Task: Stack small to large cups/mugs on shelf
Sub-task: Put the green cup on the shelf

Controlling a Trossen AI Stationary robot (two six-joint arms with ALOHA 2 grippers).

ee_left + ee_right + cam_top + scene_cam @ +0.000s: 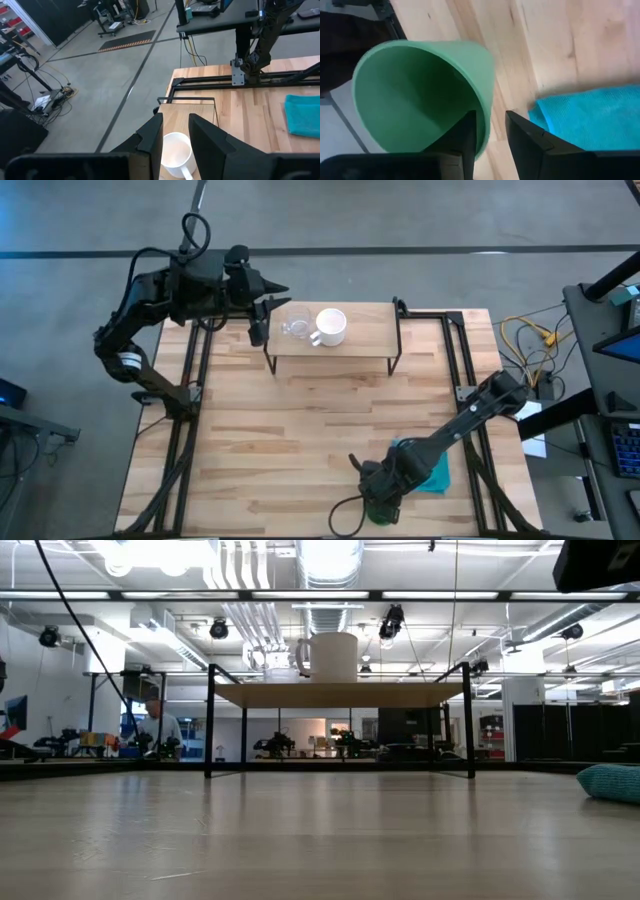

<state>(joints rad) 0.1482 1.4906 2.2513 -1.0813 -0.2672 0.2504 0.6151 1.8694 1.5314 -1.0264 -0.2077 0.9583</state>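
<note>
The shelf stands at the table's far side. The white mug and the clear glass cup stand side by side on it, the glass to the mug's left. The low view shows the mug on the shelf board. My left gripper hovers at the shelf's left end. In its wrist view it is open by a narrow gap above the mug. My right gripper is at the table's near edge, closing on the green cup. My right gripper is about to grip the green cup by its wall near the rim, one finger inside the cup and the other outside. The fingers come slanting down from above. The cup's bottom is hidden, so lifted or standing cannot be told.
A folded teal cloth lies on the table just right of the green cup, close to my right gripper. Black frame rails run along the table's left and right sides. The wide wooden middle of the table lies between shelf and cup.
</note>
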